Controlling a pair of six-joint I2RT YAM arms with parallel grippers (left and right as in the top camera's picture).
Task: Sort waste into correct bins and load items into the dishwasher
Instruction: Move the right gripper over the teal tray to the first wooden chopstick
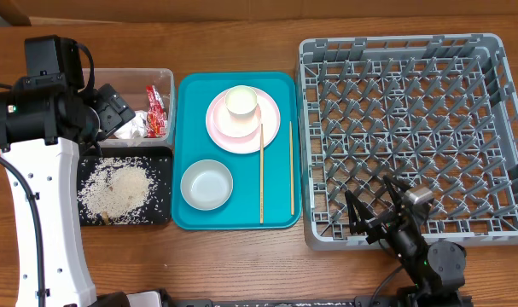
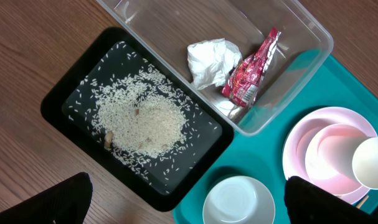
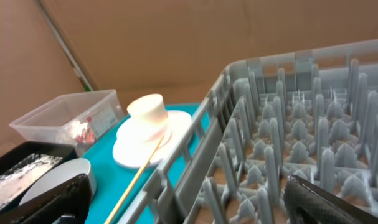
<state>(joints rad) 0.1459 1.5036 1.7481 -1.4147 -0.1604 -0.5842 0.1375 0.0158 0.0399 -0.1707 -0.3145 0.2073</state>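
Right gripper [image 1: 374, 203] first, low at the lower right of the overhead frame: jaws spread wide, nothing between them, hovering over the near edge of the grey dish rack [image 1: 503, 128]. That rack fills the right side, and every peg is bare. By my read the loading has not started.

Moving up to centre frame, the teal tray [image 1: 280, 217] carries all the dishware. A lone white bowl [image 1: 206, 184] sits at its lower left. Two chopsticks [image 1: 261, 170] lie side by side but apart, their long axes running straight up and down the frame. At the tray's upper end is the pale pink plate [image 2: 294, 140] with a pink bowl [image 2: 329, 158] on it and a small white cup [image 1: 241, 102] on top.

At lower left, the black tray [image 1: 167, 183] holds the rice [image 1: 118, 188], heaped in the middle with grains scattered around. Above it, the clear tub [image 1: 135, 77] holds the crumpled tissue [image 2: 210, 62] and the red wrapper [image 1: 156, 111], whose long axis runs up and down the overhead frame, beside the tub's right wall.

So the waste looks sorted, and four dishes are left to load. Left gripper [image 2: 192, 202] hangs above the bins, jaws wide and empty.
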